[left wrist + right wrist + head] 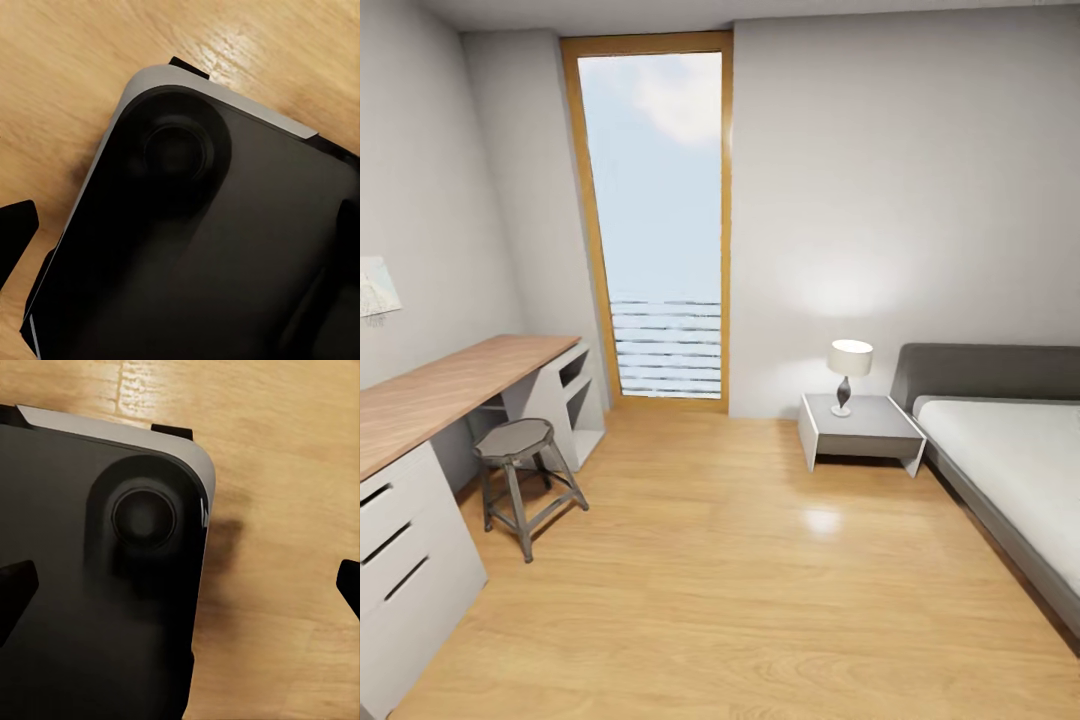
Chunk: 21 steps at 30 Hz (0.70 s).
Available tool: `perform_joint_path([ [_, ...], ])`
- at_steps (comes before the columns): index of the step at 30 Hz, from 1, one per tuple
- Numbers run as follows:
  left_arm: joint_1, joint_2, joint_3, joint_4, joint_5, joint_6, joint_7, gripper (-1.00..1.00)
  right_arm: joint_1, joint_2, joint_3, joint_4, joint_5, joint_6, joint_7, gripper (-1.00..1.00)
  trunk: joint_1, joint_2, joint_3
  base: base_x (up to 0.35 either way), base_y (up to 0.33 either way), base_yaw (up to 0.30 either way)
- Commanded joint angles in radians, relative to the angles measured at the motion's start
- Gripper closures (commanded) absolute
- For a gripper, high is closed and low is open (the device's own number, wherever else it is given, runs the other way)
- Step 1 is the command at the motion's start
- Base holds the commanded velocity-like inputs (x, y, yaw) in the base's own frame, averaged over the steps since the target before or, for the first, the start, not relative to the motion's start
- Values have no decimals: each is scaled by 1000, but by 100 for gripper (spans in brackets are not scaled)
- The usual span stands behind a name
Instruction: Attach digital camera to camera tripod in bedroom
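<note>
Head view: bedroom, light wood floor nearest. Left, wooden-topped table over white drawers, grey stool beside it. Right, grey bed; white nightstand just beside, lamp on top. Far wall: tall wood-framed window. Wrist views: dark robot base over floor. Right hand spread wide open; left hand both fingertips visible, spread wide open.

Head view: evenly bright, daylight entering through the tall window; the lit table lamp casts a soft glow on the wall and a glare spot on the wood floor. Vertical lines lean toward the edges. Wrist views: dim, slightly blurred; the robot's dark base shows little detail, perhaps underexposed.
</note>
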Motion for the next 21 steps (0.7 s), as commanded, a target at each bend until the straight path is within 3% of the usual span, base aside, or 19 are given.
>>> perform_joint_path([
  [1, 1, 0, -8, -2, 8, -2, 3, -100, 0, 0, -5, 0, 9, -2, -1, -100, 0, 0, -1, -19, 31, -2],
  [21, 1, 0, -7, -2, 8, -2, 4, -100, 0, 0, -4, 0, 9, -1, -2, -100, 0, 0, -1, -112, 123, 0],
])
